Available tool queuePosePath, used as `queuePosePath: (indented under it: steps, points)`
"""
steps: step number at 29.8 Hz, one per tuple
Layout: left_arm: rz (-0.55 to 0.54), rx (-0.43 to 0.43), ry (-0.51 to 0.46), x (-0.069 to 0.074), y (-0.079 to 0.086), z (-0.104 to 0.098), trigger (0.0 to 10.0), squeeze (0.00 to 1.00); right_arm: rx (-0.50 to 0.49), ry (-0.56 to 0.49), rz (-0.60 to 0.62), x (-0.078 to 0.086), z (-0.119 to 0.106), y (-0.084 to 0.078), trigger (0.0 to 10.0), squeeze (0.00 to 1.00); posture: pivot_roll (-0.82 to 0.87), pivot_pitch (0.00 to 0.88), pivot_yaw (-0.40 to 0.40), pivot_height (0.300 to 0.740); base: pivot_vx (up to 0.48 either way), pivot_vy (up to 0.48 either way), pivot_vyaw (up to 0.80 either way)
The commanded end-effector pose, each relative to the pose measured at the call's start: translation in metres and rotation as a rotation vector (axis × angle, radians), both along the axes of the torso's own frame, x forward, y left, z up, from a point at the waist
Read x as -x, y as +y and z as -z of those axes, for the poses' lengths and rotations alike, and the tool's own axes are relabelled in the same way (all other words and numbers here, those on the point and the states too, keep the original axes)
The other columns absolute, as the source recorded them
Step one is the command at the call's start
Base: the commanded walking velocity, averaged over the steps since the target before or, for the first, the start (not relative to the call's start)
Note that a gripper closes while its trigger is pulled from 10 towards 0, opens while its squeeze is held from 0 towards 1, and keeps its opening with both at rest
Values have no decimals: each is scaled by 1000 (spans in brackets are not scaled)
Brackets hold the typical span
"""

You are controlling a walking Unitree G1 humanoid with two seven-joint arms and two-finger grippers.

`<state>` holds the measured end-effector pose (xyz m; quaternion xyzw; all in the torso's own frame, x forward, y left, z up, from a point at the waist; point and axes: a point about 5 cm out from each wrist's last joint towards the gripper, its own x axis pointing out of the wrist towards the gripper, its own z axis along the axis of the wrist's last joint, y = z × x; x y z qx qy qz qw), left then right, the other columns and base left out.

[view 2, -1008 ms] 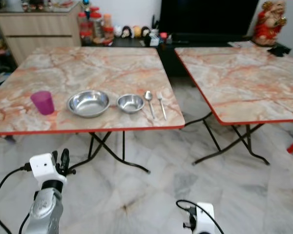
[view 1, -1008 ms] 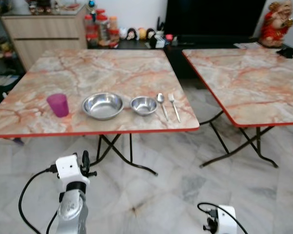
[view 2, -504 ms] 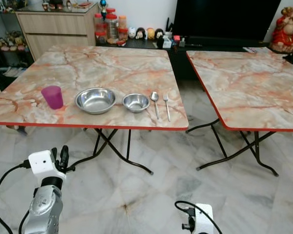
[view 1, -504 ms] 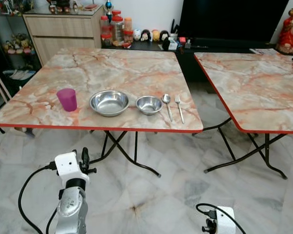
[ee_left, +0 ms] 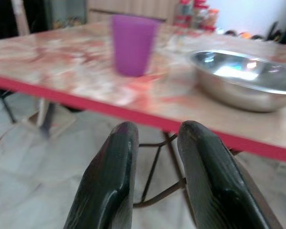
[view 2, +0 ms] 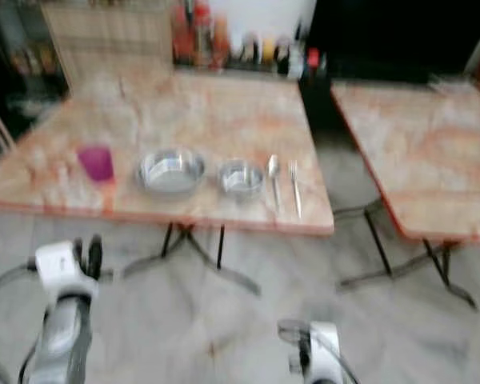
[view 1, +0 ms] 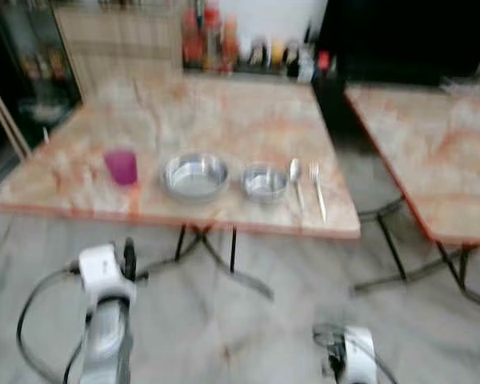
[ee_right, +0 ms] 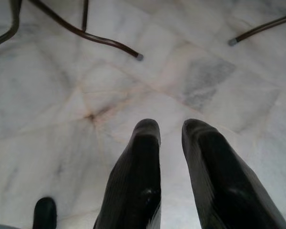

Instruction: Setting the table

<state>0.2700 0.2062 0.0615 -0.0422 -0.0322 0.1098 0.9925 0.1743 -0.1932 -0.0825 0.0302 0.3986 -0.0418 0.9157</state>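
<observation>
Purple plastic cup (view 1: 122,166) sits mid-left on the marble-patterned worktop (view 1: 224,120), beside a steel bowl (view 1: 195,175). Left hand (ee_left: 155,131) is in front of the edge, fingers slightly parted, empty, nearer the cup; right hand (ee_right: 171,129) likewise, over the floor.

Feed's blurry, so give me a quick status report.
Left gripper open, empty, short of the marble table's red edge. Right gripper open over floor. Purple plastic cup beside large steel bowl, untouched.

A purple cup (view 1: 122,166), a large steel bowl (view 1: 195,175) and a small steel bowl (view 1: 265,182) stand upright in a row. A spoon (view 1: 295,181) and fork (view 1: 317,189) lie side by side beside the small bowl.
</observation>
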Motion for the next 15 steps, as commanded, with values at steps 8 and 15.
queuePosePath:
  steps: [8, 15]
  points:
    - [26, 16, -6, -2, -8, -1, 10000, 0, 7, 15, 30, 4, 1, -7, 10000, 0, 65, 0, -77, 740, 253, 0, 300]
    - [30, 11, -14, -4, -6, -4, 10000, 0, 9, 14, 21, 4, 1, -7, 10000, 0, 65, 0, -74, 740, 252, 0, 0]
